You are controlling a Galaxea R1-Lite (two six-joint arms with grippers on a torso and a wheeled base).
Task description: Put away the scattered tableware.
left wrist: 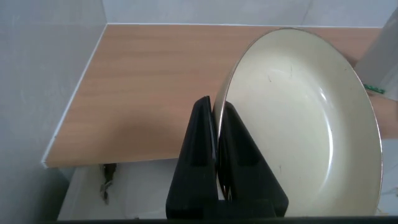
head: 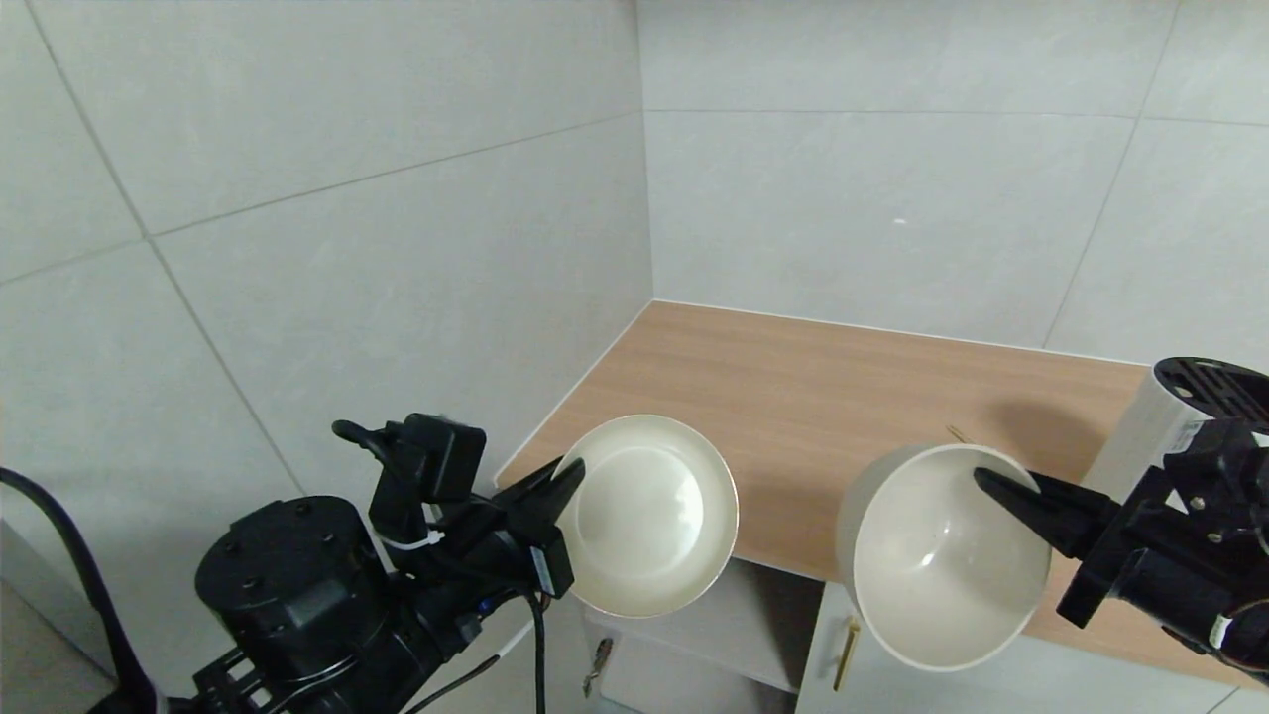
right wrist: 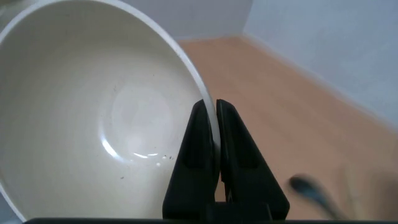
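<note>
A cream plate (head: 649, 516) hangs tilted above the left front corner of the wooden counter (head: 813, 397), with my left gripper (head: 567, 478) shut on its rim. In the left wrist view the plate (left wrist: 305, 118) stands on edge, its rim clamped between my left gripper (left wrist: 216, 115) fingers. A deep cream bowl (head: 937, 560) is held tilted toward me over the counter's front edge, my right gripper (head: 986, 481) shut on its rim. In the right wrist view the bowl (right wrist: 93, 118) has its wall pinched by my right gripper (right wrist: 211, 112).
Tiled walls close the counter at the left and the back. White cabinet doors with a brass handle (head: 845, 653) lie below the front edge. A pale cylinder with a black perforated lid (head: 1214, 382) stands at the counter's right. Bare wood spreads behind the dishes.
</note>
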